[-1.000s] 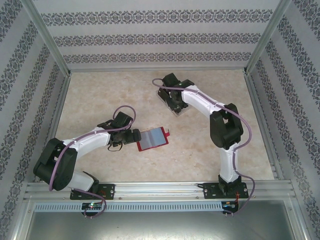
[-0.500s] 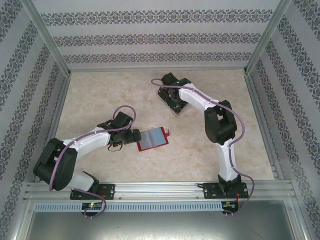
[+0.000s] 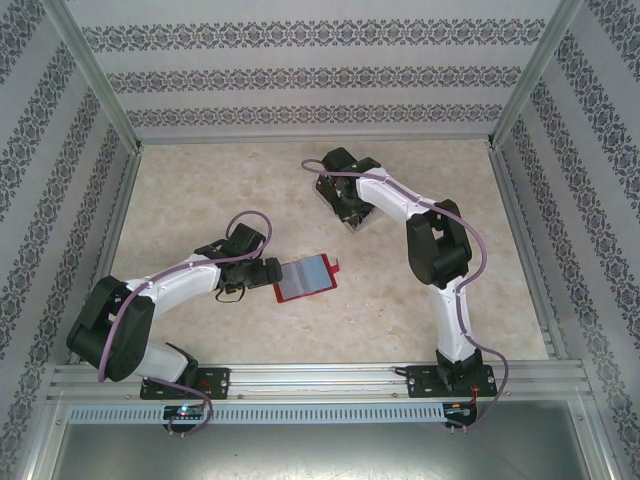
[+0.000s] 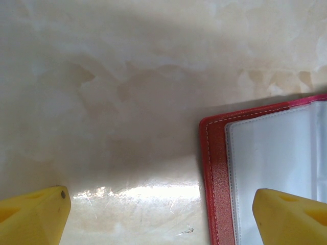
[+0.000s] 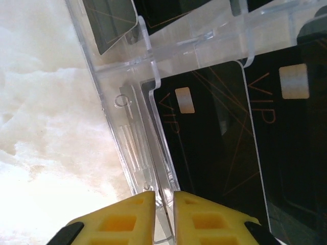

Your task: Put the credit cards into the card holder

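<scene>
1. Two right gripper (image 5: 163, 201) fingers stood almost together on a thin edge; cannot tell whether card or clear rack (image 5: 120, 132) wall.
2. Black credit cards (image 5: 209, 153) sat racked just beyond those fingertips.
3. Left gripper (image 4: 163, 219) gaped wide, with the open card holder (image 4: 217, 173) beneath one finger.
4. Best move: pinch the card only, then lift along the slot.

Black VIP credit cards (image 5: 214, 132) standing in clear rack (image 5: 117, 102), red card holder (image 3: 305, 278) lying open mid-table

"VIP" on the credit cards (image 5: 214, 143)
</scene>
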